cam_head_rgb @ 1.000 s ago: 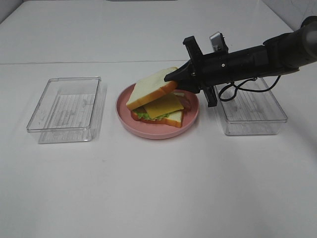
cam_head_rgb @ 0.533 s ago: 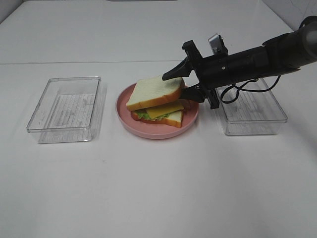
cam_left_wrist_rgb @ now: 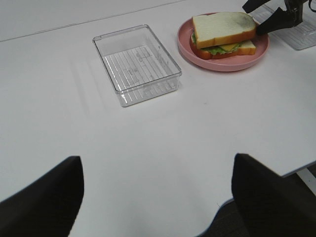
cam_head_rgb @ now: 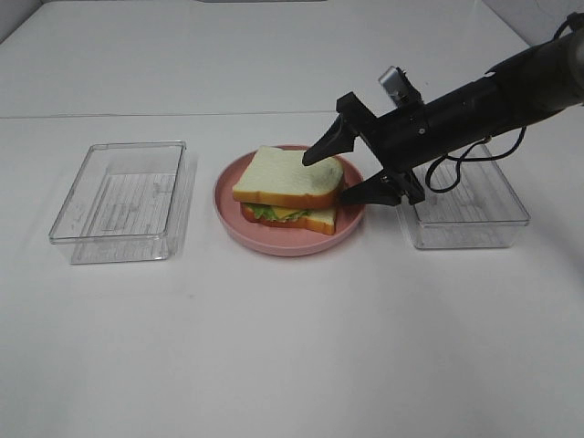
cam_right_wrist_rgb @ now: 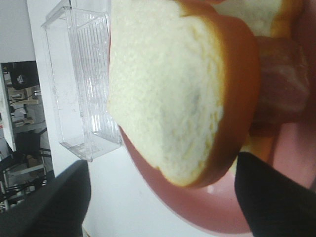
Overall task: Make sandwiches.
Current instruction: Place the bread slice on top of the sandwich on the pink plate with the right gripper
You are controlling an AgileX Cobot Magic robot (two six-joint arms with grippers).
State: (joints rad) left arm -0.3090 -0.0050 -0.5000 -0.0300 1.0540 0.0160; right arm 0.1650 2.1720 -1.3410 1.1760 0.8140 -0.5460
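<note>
Only the right wrist view is showing bacon (cam_right_wrist_rgb: 279, 81) under the top slice. The right pincer (cam_head_rgb: 342, 171) is gaping wide astride the sandwich (cam_head_rgb: 290, 190), gripping nothing.

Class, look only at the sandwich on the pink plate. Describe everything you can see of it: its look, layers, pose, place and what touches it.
The sandwich lies flat on the round pink plate, between two clear trays. Its top slice is white, spongy-looking toy bread with an orange-brown crust; a matching slice lies underneath. Ruffled green lettuce and a yellow cheese edge peep out between them, and something brownish-pink shows in the right wrist view. The top slice sits slightly askew. The right gripper stands open around its far corner; whether it touches the bread cannot be told.
</note>
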